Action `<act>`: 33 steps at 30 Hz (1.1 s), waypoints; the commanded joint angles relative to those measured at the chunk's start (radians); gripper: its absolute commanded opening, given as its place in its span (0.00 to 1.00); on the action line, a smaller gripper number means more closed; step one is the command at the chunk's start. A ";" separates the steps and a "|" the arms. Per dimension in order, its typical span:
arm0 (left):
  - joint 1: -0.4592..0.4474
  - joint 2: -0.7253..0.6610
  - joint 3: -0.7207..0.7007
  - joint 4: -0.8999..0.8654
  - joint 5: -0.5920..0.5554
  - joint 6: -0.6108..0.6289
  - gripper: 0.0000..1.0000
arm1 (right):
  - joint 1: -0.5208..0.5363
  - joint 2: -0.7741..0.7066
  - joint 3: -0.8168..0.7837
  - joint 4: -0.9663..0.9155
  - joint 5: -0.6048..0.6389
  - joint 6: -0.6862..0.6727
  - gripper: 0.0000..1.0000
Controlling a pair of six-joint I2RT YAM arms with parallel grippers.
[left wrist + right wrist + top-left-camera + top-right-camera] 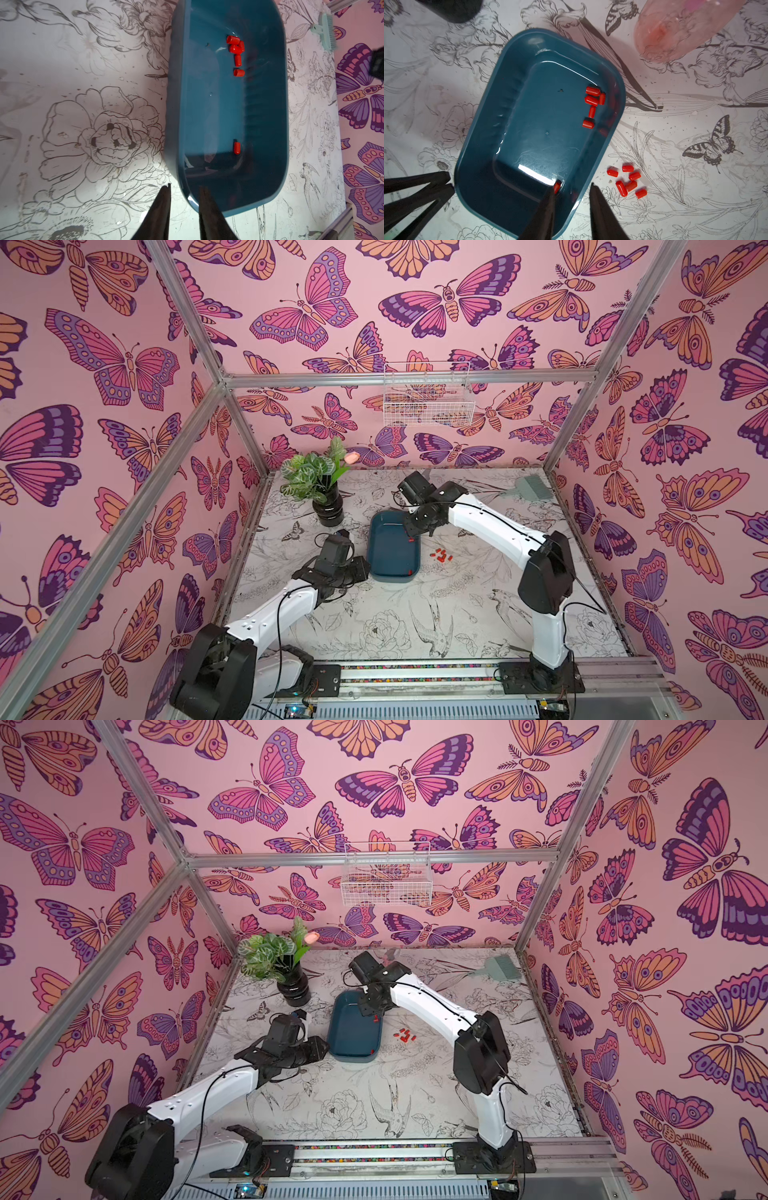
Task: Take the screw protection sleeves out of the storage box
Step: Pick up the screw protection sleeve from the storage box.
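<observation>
The teal storage box (390, 560) (351, 1042) (264, 116) (517, 116) lies mid-table. Several red screw protection sleeves (592, 99) (235, 48) cluster by its far right wall, and a single sleeve (556, 185) (236, 148) (409, 571) lies at its near right corner. Several more sleeves (626, 180) (442, 556) (405, 1036) lie on the table right of the box. My right gripper (412, 534) (374, 1013) (573, 185) hovers open and empty over the box's right side. My left gripper (368, 568) (326, 1048) (185, 187) is open and empty beside the near left corner.
A black vase with a plant (328, 506) stands left of the box's far end. A green brush (530, 487) (325, 31) lies at the back right. A white wire basket (428, 400) hangs on the back wall. Aluminium posts frame the table.
</observation>
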 commanded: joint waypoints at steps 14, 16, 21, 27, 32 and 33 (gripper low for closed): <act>0.007 0.000 -0.013 0.053 0.079 0.006 0.28 | 0.012 0.277 0.242 -0.156 0.044 -0.071 0.33; 0.007 -0.012 -0.020 0.052 0.074 0.006 0.28 | 0.013 0.297 0.254 -0.164 0.055 -0.073 0.32; 0.007 -0.029 -0.024 0.052 0.071 0.005 0.28 | 0.010 0.336 0.268 -0.195 0.109 -0.066 0.32; 0.007 -0.028 -0.021 0.052 0.074 0.005 0.28 | 0.009 0.386 0.302 -0.230 0.148 -0.068 0.32; 0.007 -0.028 -0.021 0.052 0.073 0.006 0.28 | 0.010 0.425 0.343 -0.246 0.156 -0.073 0.32; 0.007 -0.027 -0.021 0.052 0.072 0.006 0.28 | 0.008 0.434 0.350 -0.247 0.156 -0.074 0.31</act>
